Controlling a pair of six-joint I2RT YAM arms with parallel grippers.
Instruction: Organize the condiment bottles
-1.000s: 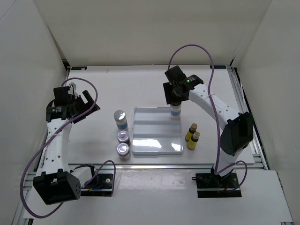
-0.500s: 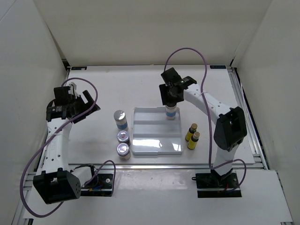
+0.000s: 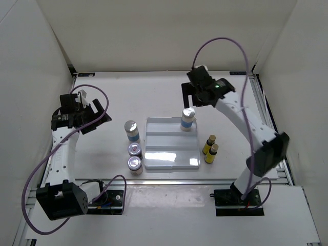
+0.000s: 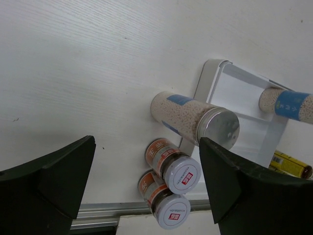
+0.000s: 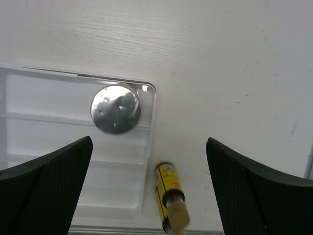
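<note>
6 condiment bottles are seen on or beside the white stepped rectangular plastic tray (image 3: 171, 160), which is set at the middle of the white desk (image 3: 128, 97). 1 white bottle with a blue label and a silver cap (image 3: 187, 121) is stood upright on the tray's far step, at its right corner. The 2nd white blue-labelled bottle (image 3: 132, 130) is stood on the desk just left of the tray. Nearer the arms, 2 squat silver-lidded jars (image 3: 135, 149) are placed side by side along the same left edge. 2 slim yellow bottles with tan caps (image 3: 209, 145) are stood close together on the desk just right of the tray.

The right end effector (image 5: 149, 142) is held above the desk beyond the tray's far right corner. Its fingers are spread wide apart and nothing is clamped between them. The left end effector (image 4: 146, 147) is held over the bare desk to the left of the bottles, with its fingers likewise apart and empty.
</note>
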